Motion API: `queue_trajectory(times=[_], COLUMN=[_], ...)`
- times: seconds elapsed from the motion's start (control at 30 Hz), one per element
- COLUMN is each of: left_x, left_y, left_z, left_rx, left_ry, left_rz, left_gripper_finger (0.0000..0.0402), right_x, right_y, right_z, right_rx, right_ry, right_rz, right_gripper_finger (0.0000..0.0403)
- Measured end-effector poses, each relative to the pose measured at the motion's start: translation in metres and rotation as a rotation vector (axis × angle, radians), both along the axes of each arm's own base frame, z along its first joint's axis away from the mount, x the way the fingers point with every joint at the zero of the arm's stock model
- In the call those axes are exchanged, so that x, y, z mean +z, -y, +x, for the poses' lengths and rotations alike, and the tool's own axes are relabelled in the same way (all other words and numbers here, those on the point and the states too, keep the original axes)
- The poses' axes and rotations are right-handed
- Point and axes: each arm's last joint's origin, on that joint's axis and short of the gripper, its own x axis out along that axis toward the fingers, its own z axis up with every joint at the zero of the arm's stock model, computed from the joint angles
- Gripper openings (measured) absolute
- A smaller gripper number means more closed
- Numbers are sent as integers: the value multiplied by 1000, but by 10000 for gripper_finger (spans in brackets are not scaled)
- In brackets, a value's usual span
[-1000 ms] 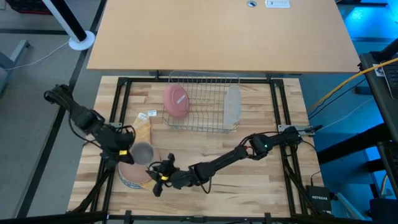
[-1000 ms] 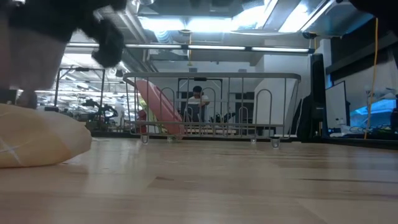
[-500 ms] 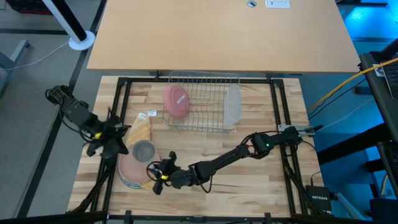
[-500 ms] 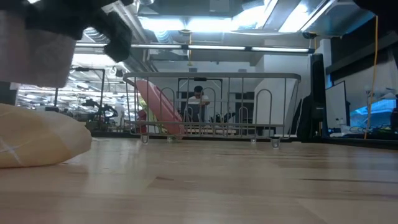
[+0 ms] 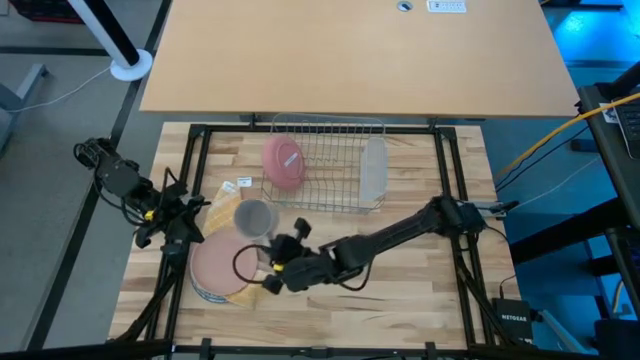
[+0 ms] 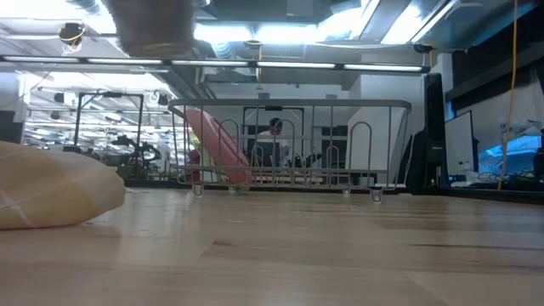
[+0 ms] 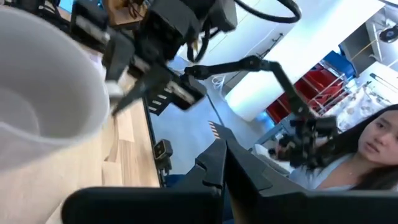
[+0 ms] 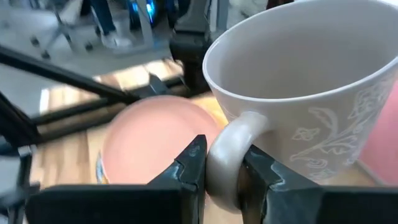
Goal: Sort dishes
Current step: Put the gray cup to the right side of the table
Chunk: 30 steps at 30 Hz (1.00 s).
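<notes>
The small grey mug (image 5: 255,217) hangs above the table in my right gripper (image 5: 272,245); it fills the right wrist view (image 8: 298,81) and shows at the top of the low view (image 6: 153,21). Below it a pink plate (image 5: 222,265) lies on a blue-green patterned plate (image 5: 205,290), over the yellow-tan cloth (image 5: 225,210). Another pink plate (image 5: 283,162) leans on its edge in the wire rack (image 5: 330,165). My left gripper (image 5: 188,228) is shut and empty at the table's left side. My right gripper pinches the mug's handle (image 8: 227,146) between its two fingers, one on each side of the loop. The fingers come roughly level from the table's near right. The mug is upright, mouth up, lifted clear of the plates and the table.
The wire rack stands at the far middle, a clear item (image 5: 374,170) in its right end. The cloth lies at the left (image 6: 51,195). Bare wood lies to the right and near the front edge. A person shows beyond the table (image 7: 373,149).
My right gripper has lifted the mug off the pink plate and carried it up and toward the far right, toward the rack. My left gripper has drawn back from the mug toward the table's left edge.
</notes>
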Motion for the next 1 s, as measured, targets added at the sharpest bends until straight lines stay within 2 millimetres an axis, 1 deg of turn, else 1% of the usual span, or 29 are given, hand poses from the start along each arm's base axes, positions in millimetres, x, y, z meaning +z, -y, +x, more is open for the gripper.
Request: queue_trajectory(times=[0.1,0.17,0.23,0.37,0.47,0.53,0.6,0.7,0.77,0.87,1.0], left_x=[0,0,0,0,0,0,0,0,0,0,0], left_y=[0,0,0,0,0,0,0,0,0,0,1], left_z=[0,0,0,0,0,0,0,0,1,1,3], left_rx=[-1,-2,-3,-4,-5,-3,7,11,11,12,13], left_ry=[6,10,17,21,30,31,32,34,35,31,26], left_rz=[11,18,28,36,48,49,52,55,55,53,52], left_gripper_finger=[0,1,1,1,1,1,1,1,1,1,1], right_x=[27,51,71,94,112,120,119,111,103,82,42], right_y=[9,18,28,43,54,60,62,58,61,64,67], right_z=[-23,-44,-66,-110,-150,-176,-194,-207,-218,-236,-255], right_rx=[-4,-34,-92,-229,-338,-415,-487,-481,-519,-567,-658], right_ry=[-53,-71,-92,-141,-149,-156,-152,-115,-105,-100,-83], right_rz=[-1,13,27,42,68,74,89,103,122,153,192], right_gripper_finger=[59,59,59,59,59,59,59,59,59,59,59])
